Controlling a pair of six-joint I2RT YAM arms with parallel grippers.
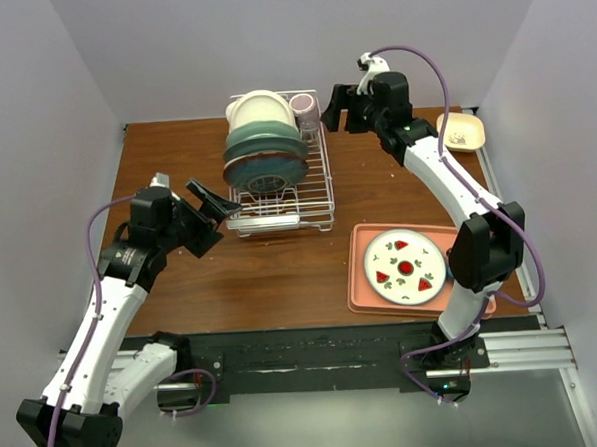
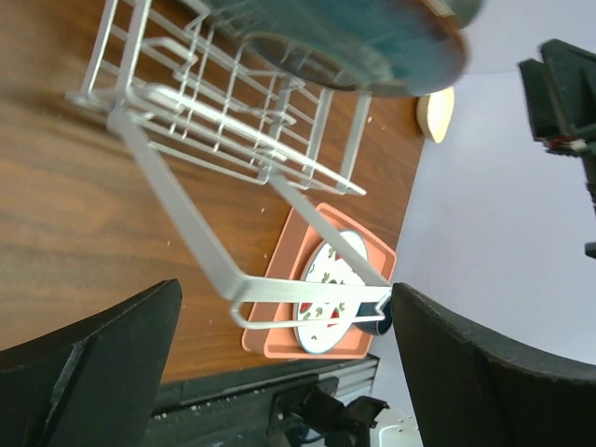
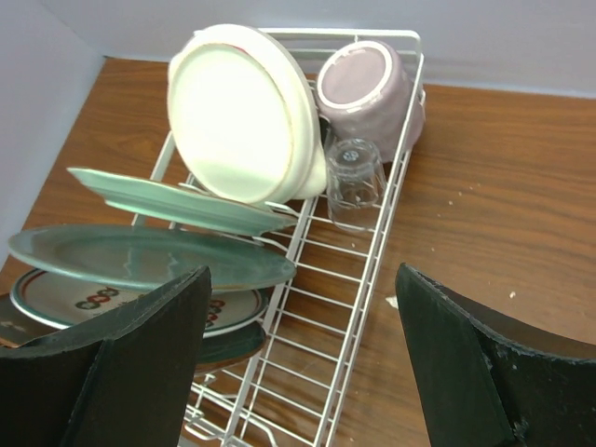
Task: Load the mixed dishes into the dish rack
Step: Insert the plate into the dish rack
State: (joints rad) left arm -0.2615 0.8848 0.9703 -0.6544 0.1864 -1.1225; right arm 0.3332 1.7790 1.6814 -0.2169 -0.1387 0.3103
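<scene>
Brown wood surface (image 1: pixel 281 274) under both arms. Dish rack (image 1: pixel 315 188), white wire, sits btwn the two. Its white bar (image 2: pixel 186 223) end is right in front of the L end effector (image 1: pixel 208 220), not touching. Its far end is just below and beside the R end effector (image 1: pixel 339 109).

Salmon tray (image 1: pixel 364 280) lies flat, well off to the R of the L end effector, and well back toward the base from the R one. On it: a patterned plate (image 1: pixel 406 266), pale w/ red motifs, face up, not in the rack.

In the rack, tilted in the prongs: dark-rimmed plate (image 1: pixel 266 173) closest to the L end effector, then two green plates (image 1: pixel 264 143) behind it. In the R wrist view they sit low and to the L of that end effector. White bowl (image 1: pixel 261 110) leans behind them at the far end.

L end effector: fingers spread wide, nothing btwn them. R end effector: same, wide apart, holding nothing.

Purple cup (image 1: pixel 304 106) lies tipped next to the bowl, base toward the R wrist cam, just beside the R end effector. Cream dish (image 1: pixel 462 131) sits on the surface to the R of the R end effector, near the edge. Clear glass (image 3: pixel 355 182) is in the rack just in front of the cup, ahead of the R end effector.
</scene>
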